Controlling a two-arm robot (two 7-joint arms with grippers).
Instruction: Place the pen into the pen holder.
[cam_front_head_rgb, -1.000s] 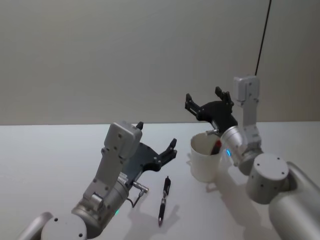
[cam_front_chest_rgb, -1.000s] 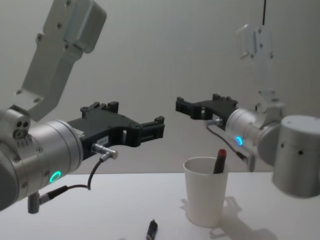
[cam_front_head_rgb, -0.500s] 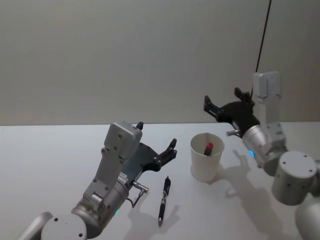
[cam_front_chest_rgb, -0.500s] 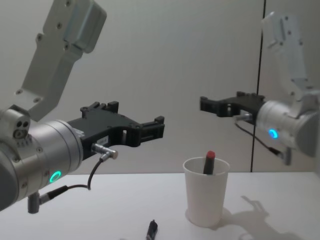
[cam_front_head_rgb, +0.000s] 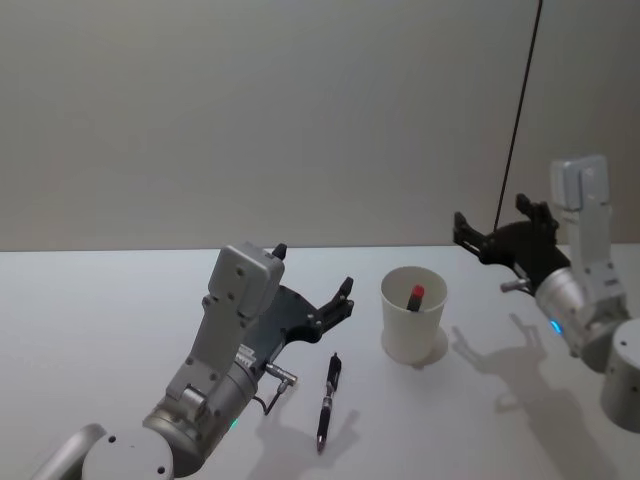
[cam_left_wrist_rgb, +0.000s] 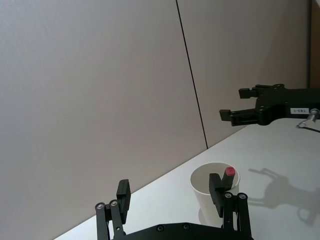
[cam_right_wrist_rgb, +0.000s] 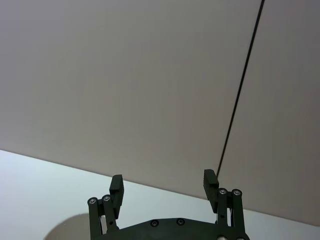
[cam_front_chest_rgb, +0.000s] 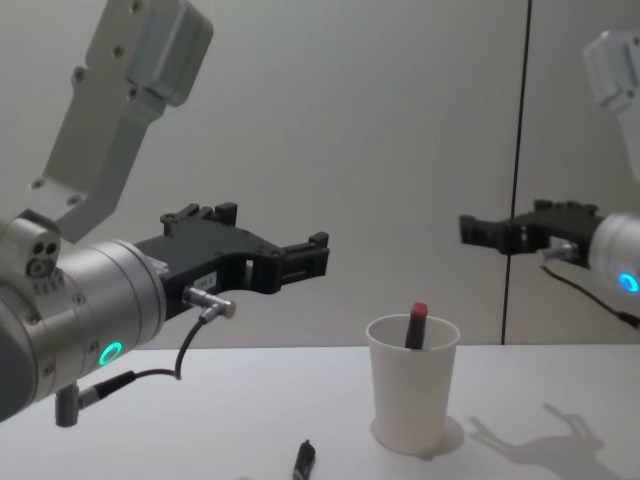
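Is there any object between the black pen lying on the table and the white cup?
Nothing visible: bare table separates the black pen from the pen holder. The open left gripper hovers nearby; the right gripper hangs aside.

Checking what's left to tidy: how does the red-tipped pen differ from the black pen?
The red-tipped pen stands leaning inside the pen holder, only its top showing; the black pen lies flat on the table, in full view. The red-tipped pen is stowed; the black pen is outside the pen holder, on the robot's left of it. Shared: neither is held; the left gripper and right gripper are open.
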